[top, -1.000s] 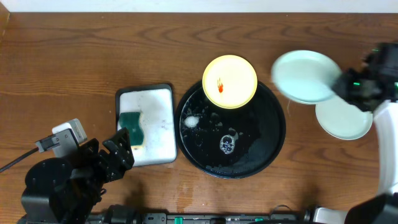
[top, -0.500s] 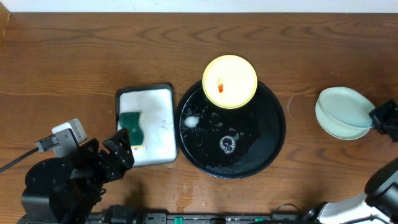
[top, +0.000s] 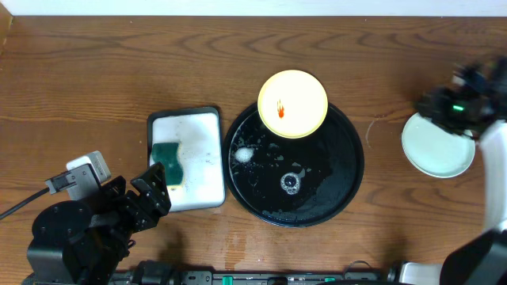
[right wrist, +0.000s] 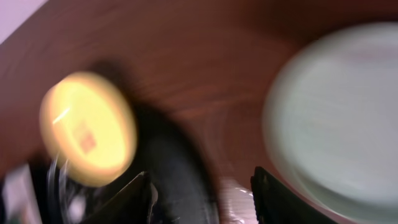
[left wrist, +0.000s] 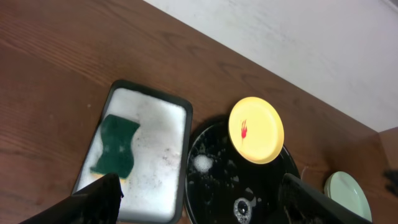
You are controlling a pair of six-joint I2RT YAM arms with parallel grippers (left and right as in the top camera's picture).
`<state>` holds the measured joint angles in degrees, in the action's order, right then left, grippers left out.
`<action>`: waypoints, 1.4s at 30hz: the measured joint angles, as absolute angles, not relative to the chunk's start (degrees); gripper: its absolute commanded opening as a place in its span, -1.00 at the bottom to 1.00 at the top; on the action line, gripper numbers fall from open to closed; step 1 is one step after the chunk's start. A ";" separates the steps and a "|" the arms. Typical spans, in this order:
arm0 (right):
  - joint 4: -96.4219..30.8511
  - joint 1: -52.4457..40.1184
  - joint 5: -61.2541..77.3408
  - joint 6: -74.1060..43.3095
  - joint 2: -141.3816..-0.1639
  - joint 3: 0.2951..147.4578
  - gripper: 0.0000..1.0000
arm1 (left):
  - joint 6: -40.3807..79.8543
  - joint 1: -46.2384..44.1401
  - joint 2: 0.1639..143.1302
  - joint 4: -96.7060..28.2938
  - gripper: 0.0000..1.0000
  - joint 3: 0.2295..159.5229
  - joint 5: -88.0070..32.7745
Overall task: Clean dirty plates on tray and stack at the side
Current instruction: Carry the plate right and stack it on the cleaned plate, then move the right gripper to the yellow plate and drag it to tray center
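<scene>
A yellow plate [top: 292,104] with a red smear lies on the far rim of the black tray [top: 337,162]. Two mint plates [top: 438,149] lie stacked on the table to the right of the tray. My right gripper [top: 432,104] is open and empty, just above the stack's far left edge. Its blurred wrist view shows the yellow plate [right wrist: 87,127], the tray [right wrist: 180,168] and the mint stack [right wrist: 336,118] around the open jaws [right wrist: 205,199]. My left gripper [top: 154,194] is open and empty at the near left; its wrist view [left wrist: 202,208] shows the yellow plate [left wrist: 256,130] and tray [left wrist: 214,186].
A small white tray [top: 202,138] with a black rim, full of suds, holds a green sponge [top: 167,164] left of the black tray. Foam blobs and water lie on the black tray. My left gripper's wrist camera and its cable [top: 83,170] show at the near left.
My right gripper carried a mint plate to the right, set it on the other mint plate, let go and drew back up and to the left. The left arm has not moved.
</scene>
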<state>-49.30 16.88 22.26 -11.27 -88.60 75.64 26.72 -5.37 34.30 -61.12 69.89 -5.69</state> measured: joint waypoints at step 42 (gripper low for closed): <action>-55.81 -16.56 -1.93 -21.28 -95.66 75.48 -0.98 | 26.72 -5.34 34.35 -61.14 0.63 69.91 -5.87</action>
